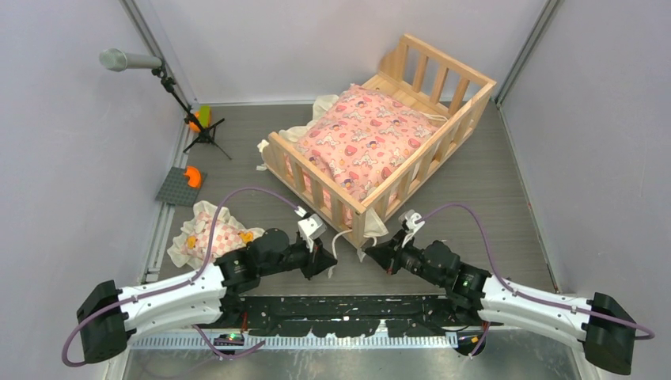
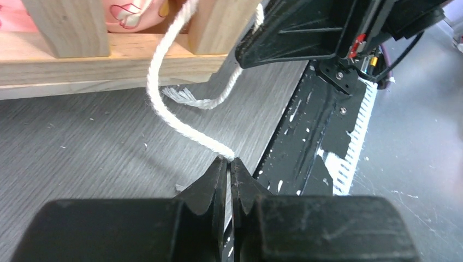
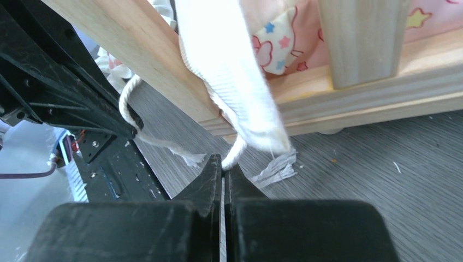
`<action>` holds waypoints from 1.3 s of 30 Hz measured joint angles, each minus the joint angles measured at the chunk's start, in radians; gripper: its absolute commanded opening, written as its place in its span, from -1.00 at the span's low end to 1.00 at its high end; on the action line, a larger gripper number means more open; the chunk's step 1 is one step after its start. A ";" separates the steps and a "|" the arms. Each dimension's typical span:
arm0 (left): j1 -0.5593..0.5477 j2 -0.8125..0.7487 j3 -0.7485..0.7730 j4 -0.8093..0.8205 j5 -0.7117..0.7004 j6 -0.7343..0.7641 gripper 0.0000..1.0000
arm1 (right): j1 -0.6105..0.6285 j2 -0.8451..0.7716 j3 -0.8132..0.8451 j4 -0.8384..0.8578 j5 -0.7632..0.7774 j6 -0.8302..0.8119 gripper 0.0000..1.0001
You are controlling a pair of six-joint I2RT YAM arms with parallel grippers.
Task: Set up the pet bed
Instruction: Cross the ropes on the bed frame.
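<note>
The cushion [image 1: 365,141] lies in the pet bed [image 1: 443,67]; the pillow [image 1: 207,236] is outside, on the worktop [image 1: 475,198]. Left jaws clamp a white cord [image 2: 180,123], right jaws a second cord [image 3: 233,154]; tying probably remains.

OBJECT: large rectangular crib-like pet bed [image 1: 449,59], pale natural wood, slatted railing sides | POSE: upright, set diagonally | PLACE: table [image 1: 490,206] middle, reaching its far edge
</note>
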 measured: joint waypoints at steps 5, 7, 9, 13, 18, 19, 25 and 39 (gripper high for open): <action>0.000 -0.019 0.004 -0.031 0.040 -0.004 -0.84 | 0.000 0.091 0.000 0.108 -0.030 0.014 -0.99; 0.000 -0.034 0.010 -0.050 0.045 -0.004 -0.84 | 0.000 0.150 0.003 0.154 -0.055 0.025 -0.99; 0.000 -0.051 0.015 -0.066 0.046 -0.003 -0.84 | 0.000 0.219 0.014 0.190 -0.088 0.037 -0.99; 0.000 -0.084 0.043 -0.105 0.042 -0.001 -0.84 | 0.000 0.340 0.038 0.288 -0.169 0.077 -0.99; 0.000 -0.111 0.069 -0.140 0.024 0.007 -0.84 | 0.000 0.394 0.041 0.422 -0.246 0.137 -0.99; 0.000 -0.113 0.070 -0.144 0.020 0.009 -0.84 | 0.000 0.396 0.041 0.445 -0.259 0.151 -0.99; 0.000 -0.101 0.071 -0.162 0.009 0.023 -0.85 | 0.000 0.359 0.042 0.488 -0.297 0.209 -0.99; 0.000 -0.085 0.071 -0.167 -0.008 0.024 -0.86 | 0.000 0.137 0.064 -0.102 -0.069 0.285 -0.99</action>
